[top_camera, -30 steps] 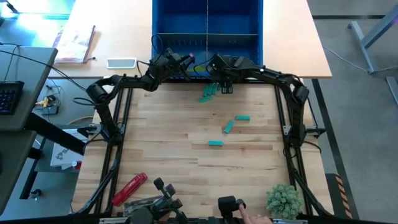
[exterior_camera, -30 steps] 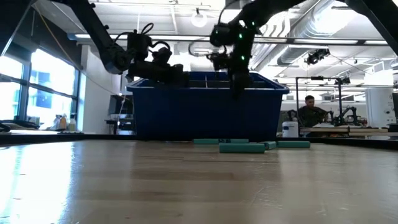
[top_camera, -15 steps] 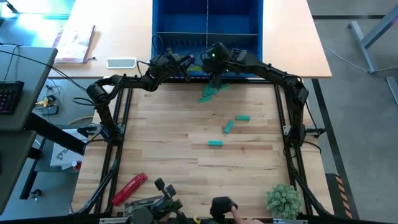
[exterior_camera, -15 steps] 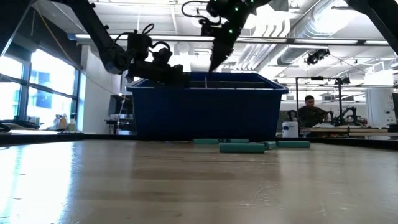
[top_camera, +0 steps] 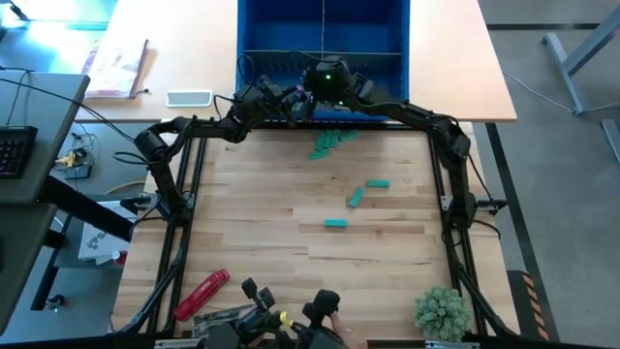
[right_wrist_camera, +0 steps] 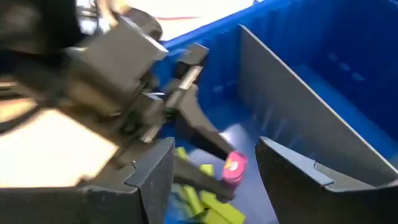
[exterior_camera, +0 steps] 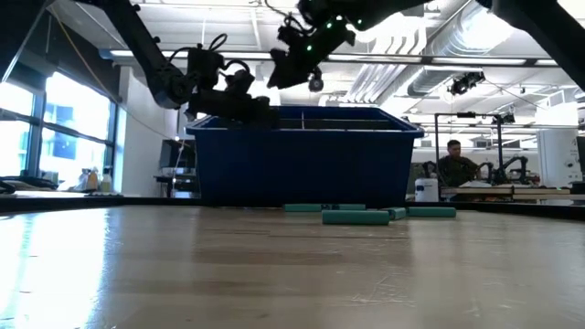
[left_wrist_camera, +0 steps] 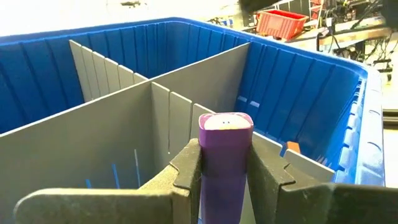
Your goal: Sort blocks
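My left gripper [top_camera: 294, 97] is shut on a purple block [left_wrist_camera: 225, 146] above the blue bin's [top_camera: 323, 39] near left compartment, where lime blocks [right_wrist_camera: 202, 202] lie on the floor. My right gripper [top_camera: 325, 82] is open and empty, raised over the bin's near wall just right of the left gripper; in the right wrist view [right_wrist_camera: 214, 152] it looks at the left gripper and the purple block [right_wrist_camera: 234, 168]. Several teal blocks lie flat on the table: a cluster [top_camera: 327, 142] by the bin and three [top_camera: 356, 198] farther out. My left gripper pinches the purple block's two long sides [left_wrist_camera: 225, 162] between its two fingers. The fingers lie level across the upright block, and its end face [left_wrist_camera: 225, 123] sticks up above the fingers. The fingers come from the table's left, over the bin wall. The block is clear of the bin.
Grey dividers [left_wrist_camera: 186, 81] split the bin into compartments. A red cylindrical tool [top_camera: 201, 294] lies near the table's near left corner, a green plant [top_camera: 443, 312] at the near right. A person's hand [top_camera: 325, 308] is at the near edge. A person sits far behind [exterior_camera: 454, 163].
My right gripper has risen from the teal cluster by the bin and gone toward the far left, ending high over the bin's near wall beside the left gripper. The teal cluster stays on the table.
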